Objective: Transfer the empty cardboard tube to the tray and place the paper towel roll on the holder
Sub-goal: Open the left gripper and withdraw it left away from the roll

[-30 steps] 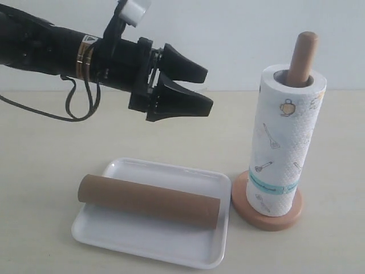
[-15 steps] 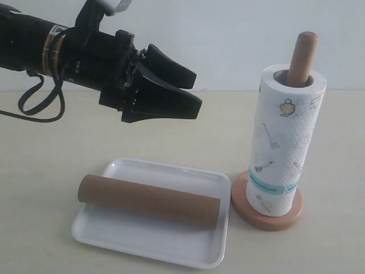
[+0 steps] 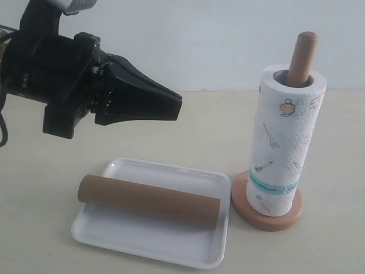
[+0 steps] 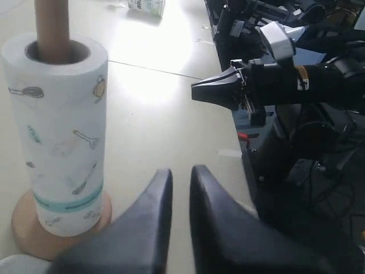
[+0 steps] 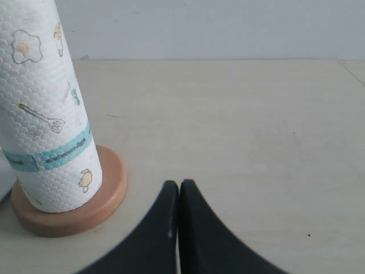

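The empty cardboard tube lies lengthwise in the white tray. To the tray's right the paper towel roll stands over the holder, whose dowel pokes out the top and whose disc base shows below. My left gripper hovers above the tray's far left, pointing toward the roll, all but shut with a thin slit and nothing in it. My right gripper is shut and empty beside the holder base, out of the exterior view.
In the left wrist view, the right arm's dark body and cables stand beyond the table edge. A small labelled container lies on the far surface. Beige tabletop surrounds the tray and holder.
My left gripper has drawn back to the left, away from the roll, and its jaws have narrowed from clearly open to nearly touching. Tube, tray, roll and holder have not moved.
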`<state>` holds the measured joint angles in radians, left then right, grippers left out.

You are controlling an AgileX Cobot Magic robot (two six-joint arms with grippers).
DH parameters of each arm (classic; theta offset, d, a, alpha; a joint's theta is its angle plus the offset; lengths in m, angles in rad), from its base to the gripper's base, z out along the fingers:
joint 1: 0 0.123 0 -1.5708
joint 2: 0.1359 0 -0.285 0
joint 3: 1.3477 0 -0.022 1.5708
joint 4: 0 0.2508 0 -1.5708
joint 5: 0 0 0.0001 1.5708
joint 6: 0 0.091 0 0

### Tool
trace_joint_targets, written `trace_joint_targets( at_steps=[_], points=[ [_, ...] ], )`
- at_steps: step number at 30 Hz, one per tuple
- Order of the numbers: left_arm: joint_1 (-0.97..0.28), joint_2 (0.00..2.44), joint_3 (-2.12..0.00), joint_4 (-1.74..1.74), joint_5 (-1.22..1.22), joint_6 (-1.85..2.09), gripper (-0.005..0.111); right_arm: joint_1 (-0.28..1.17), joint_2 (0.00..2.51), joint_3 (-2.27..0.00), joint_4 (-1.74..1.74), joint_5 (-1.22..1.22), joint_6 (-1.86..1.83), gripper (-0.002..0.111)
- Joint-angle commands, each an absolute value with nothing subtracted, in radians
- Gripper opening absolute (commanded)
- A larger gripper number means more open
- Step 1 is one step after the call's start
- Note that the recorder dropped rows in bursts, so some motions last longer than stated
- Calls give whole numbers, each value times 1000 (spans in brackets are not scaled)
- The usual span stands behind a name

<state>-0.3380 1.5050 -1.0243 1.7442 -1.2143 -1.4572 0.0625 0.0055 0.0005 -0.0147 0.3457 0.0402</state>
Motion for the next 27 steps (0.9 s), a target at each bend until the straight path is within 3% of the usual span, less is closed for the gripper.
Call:
trace_joint_targets(
  at_steps=[1,16,27],
  points=[
    [-338,1486,-1018,1744,-1221,-1458,8,59,0,0,-14,333,42,0],
    [-334,1445,-1018,1744,-1219,-1418,8,59,0,0,-14,333,42,0],
    [-334,1094,-800,1411,-681,-1152,8,59,0,0,-14,333,42,0]
  ],
)
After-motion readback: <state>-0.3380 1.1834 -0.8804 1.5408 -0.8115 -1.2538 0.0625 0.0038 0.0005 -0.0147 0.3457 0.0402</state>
